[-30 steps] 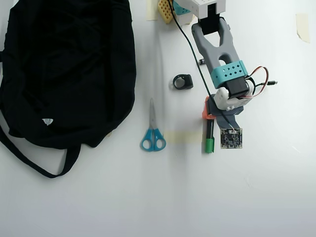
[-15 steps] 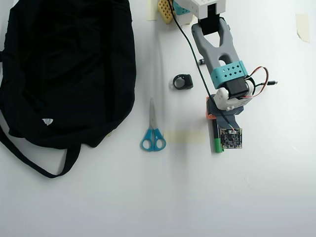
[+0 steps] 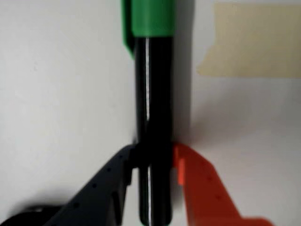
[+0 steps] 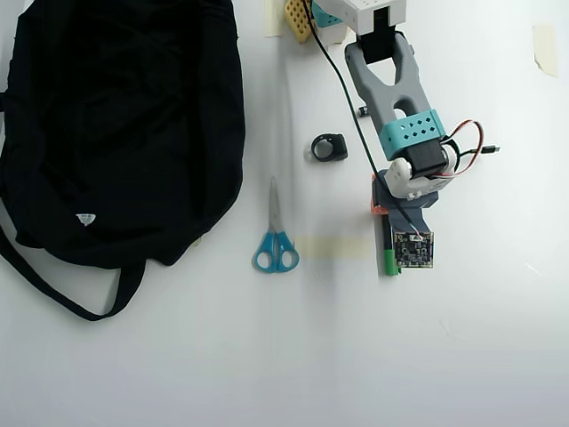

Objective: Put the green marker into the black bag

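Clamped on the black barrel of the green marker (image 3: 153,141), the gripper (image 3: 153,165) has its dark finger pressed against the barrel's left side and its orange finger (image 3: 197,188) against the right side in the wrist view, with no gap showing on either side. From there the marker runs straight up the picture, its green cap (image 3: 150,19) at the top edge, over the white table (image 3: 61,94), and a strip of tan tape (image 3: 254,42) is stuck to the table just right of the cap. In the overhead view the gripper (image 4: 384,218) sits right of centre under the arm's wrist and its small circuit board, and only the green marker (image 4: 389,260) tip and a sliver of barrel stick out beside that board, pointing toward the bottom of the picture. A pale tape strip (image 4: 333,247) lies just left of the marker tip. Blue-handled scissors (image 4: 275,236) lie further left, blades pointing up the picture, and a small black ring-shaped object (image 4: 329,147) sits above them near the arm. Well apart, filling the upper left, the black bag (image 4: 124,124) lies on the table (image 4: 444,356) with its strap looping out below it and a small white label near its lower edge
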